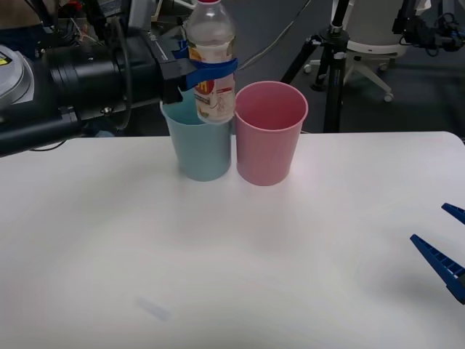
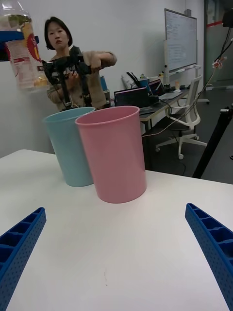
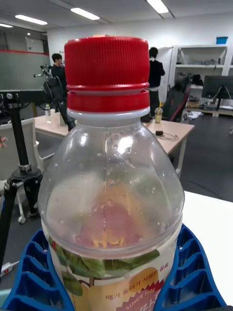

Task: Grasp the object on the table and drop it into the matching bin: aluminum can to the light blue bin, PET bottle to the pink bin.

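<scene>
Bottle (image 1: pixel 211 62) clamped in left claw (image 1: pixel 207 73) — base hides blue bin (image 1: pixel 200 149) rim; right claw (image 1: pixel 443 243) apart.

Behind my worktop stands a black tripod (image 1: pixel 330 65), with a white office chair (image 1: pixel 367 43) just beyond it. Farther off I see a desk (image 2: pixel 155 104) carrying a laptop (image 2: pixel 131 97) (screen dark), a whiteboard (image 2: pixel 180 41) on the wall, and shelving (image 3: pixel 201 68).
</scene>
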